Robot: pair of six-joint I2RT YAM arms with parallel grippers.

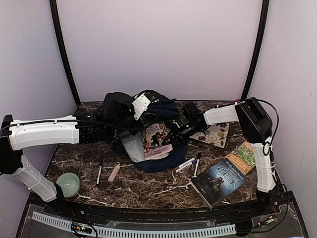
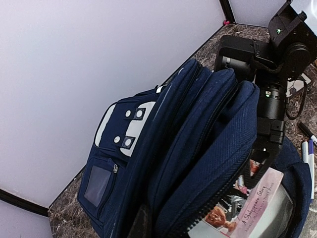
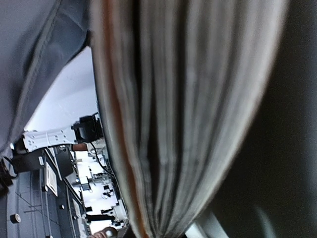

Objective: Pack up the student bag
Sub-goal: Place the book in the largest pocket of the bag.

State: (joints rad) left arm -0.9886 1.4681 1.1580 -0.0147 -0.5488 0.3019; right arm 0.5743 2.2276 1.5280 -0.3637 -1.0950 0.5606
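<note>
Student bag (image 2: 198, 144) is lying toward the back middle of the dark marbled tabletop (image 1: 148, 191), its mouth gaping toward the arms and its light grey lining showing. A picture book (image 1: 157, 138) is sticking partway out of that mouth. The right claw (image 1: 178, 133) is sitting closed at the book's right edge, with page edges filling its wrist view; whether it is pinching the book I cannot tell. The left claw (image 1: 146, 118) is reaching in from the left, closed, one dark finger (image 2: 140, 224) pressing into the fabric at the bag's rim; whether it is gripping the cloth is unclear. Just right of the bag, three markers (image 1: 185, 164) are lying, with a dark book (image 1: 218, 181) and a green-orange book (image 1: 242, 156) beyond them. To the bag's left front, a black marker (image 1: 99, 171), a pink stick (image 1: 114, 172) and a round green tin (image 1: 68, 184) are resting.
</note>
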